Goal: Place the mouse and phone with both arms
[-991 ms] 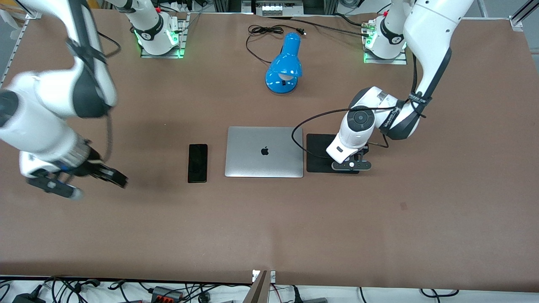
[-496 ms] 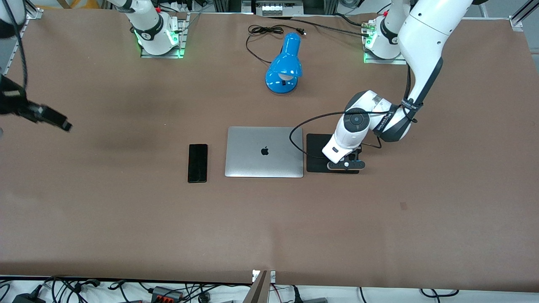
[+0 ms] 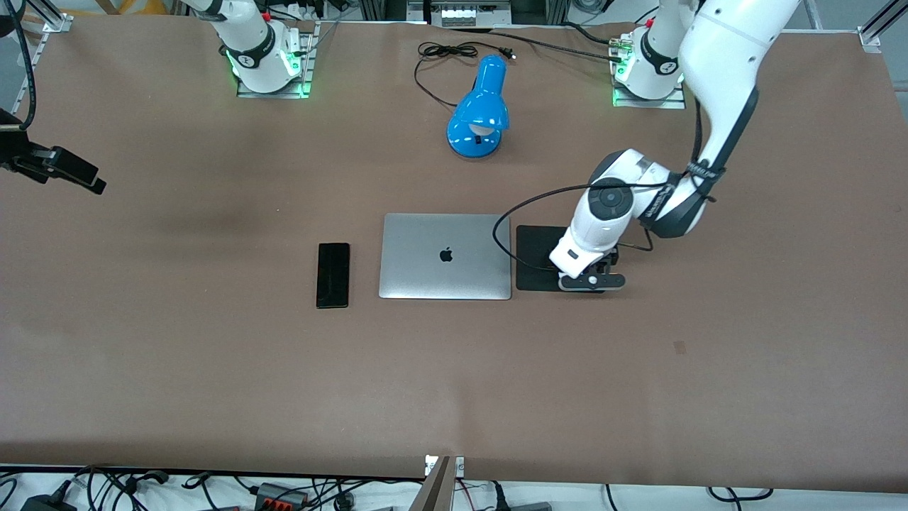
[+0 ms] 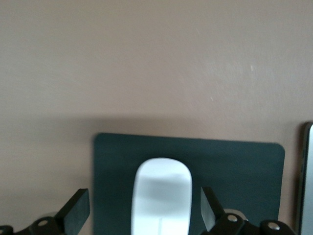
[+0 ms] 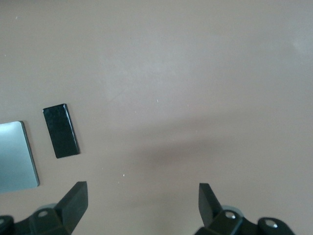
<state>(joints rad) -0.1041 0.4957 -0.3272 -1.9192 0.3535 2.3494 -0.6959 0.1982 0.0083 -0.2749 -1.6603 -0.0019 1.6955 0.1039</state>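
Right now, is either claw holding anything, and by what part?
Nothing is held. The left claw is open around the mouse on the pad; the right claw is open over bare table.

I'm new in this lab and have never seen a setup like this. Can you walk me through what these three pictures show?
Two white robot arms are bolted to a brown table. The big picture looks down from a high camera facing them; the two others come from cameras on each arm's wrist.

On the table lie a black phone, beside it a closed silver laptop, a black mouse pad and a blue desk lamp.

The left gripper is low over the pad, open, its fingers either side of the white mouse without touching it. The right gripper hangs open at its end of the table. Neither holds anything.
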